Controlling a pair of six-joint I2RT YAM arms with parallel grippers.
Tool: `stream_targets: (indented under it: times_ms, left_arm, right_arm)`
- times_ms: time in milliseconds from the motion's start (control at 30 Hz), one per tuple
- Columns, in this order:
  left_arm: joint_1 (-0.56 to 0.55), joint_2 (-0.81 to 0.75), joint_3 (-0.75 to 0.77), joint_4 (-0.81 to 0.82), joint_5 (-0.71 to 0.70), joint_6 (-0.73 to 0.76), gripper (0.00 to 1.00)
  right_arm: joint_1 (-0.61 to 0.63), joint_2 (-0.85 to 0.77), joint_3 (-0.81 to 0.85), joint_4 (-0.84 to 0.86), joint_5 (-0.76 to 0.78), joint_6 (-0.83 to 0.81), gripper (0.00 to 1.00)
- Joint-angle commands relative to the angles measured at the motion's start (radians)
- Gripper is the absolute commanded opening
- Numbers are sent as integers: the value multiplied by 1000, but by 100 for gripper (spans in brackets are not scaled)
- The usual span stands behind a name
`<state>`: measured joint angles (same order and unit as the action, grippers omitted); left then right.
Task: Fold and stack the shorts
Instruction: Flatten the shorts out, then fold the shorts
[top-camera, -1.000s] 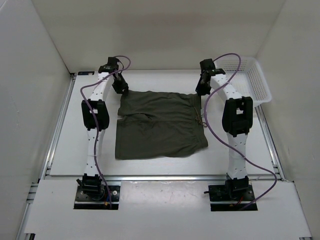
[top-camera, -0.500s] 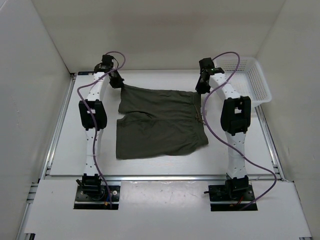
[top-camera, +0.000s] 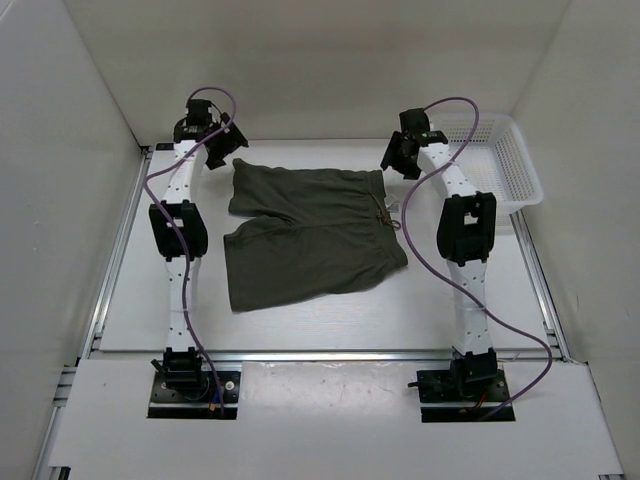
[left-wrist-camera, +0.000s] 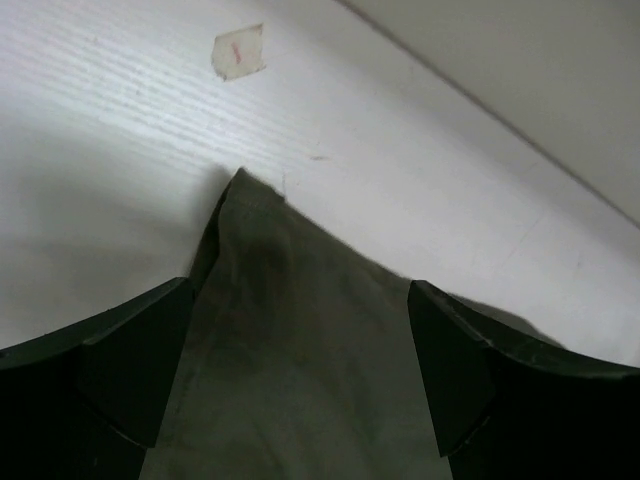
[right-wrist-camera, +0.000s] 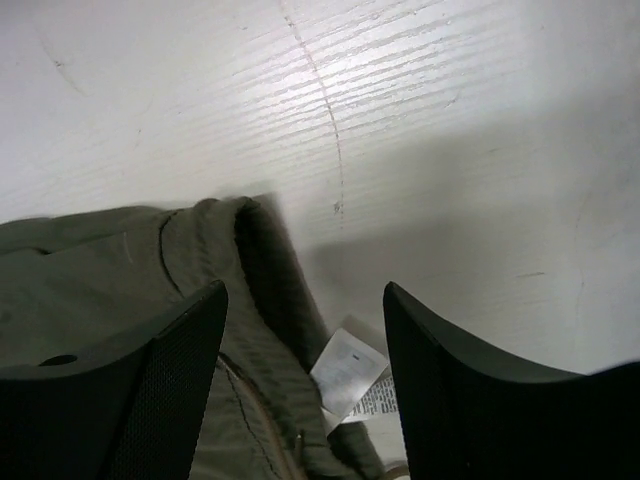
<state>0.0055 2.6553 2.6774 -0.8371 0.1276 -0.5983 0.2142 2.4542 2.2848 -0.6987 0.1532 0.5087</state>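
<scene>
Shorts (top-camera: 305, 235) lie flat on the counter (top-camera: 300, 320), center-far, waistband toward my right, legs toward my left. My left fingers (top-camera: 220, 141) are spread wide and empty, hovering over the far leg corner, arm stretched to the far edge. My right fingers (top-camera: 394, 160) are apart and empty too, above the waistband corner near the white tag (right-wrist-camera: 347, 372). White basket (top-camera: 510, 160) sits far right.

The shorts (top-camera: 310, 235) are lying as soft, matt cloth, and their tag (right-wrist-camera: 348, 372) is looking like smooth printed paper or fabric. The table (right-wrist-camera: 450, 120) is showing a white, finely ridged surface with a faint sheen. The right fingers (right-wrist-camera: 160, 400) are appearing as dark matt plastic with a dotted grain, the basket (top-camera: 515, 165) as white plastic mesh.
</scene>
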Motion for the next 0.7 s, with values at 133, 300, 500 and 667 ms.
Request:
stream_targets:
  times_ms: [133, 300, 500, 667]
  left_arm:
    - [37, -375, -283, 6, -92, 31, 100]
    - [59, -685, -643, -22, -166, 0, 94]
    - [38, -1063, -1226, -54, -99, -119, 87]
    - [16, -1261, -1652, -97, -54, -179, 91]
  right_arm:
    - [28, -273, -112, 70, -57, -9, 67]
    - [83, -551, -414, 128, -66, 17, 66]
    - [93, -888, -946, 174, -115, 65, 62]
    - [93, -1118, -1286, 165, -179, 106, 61]
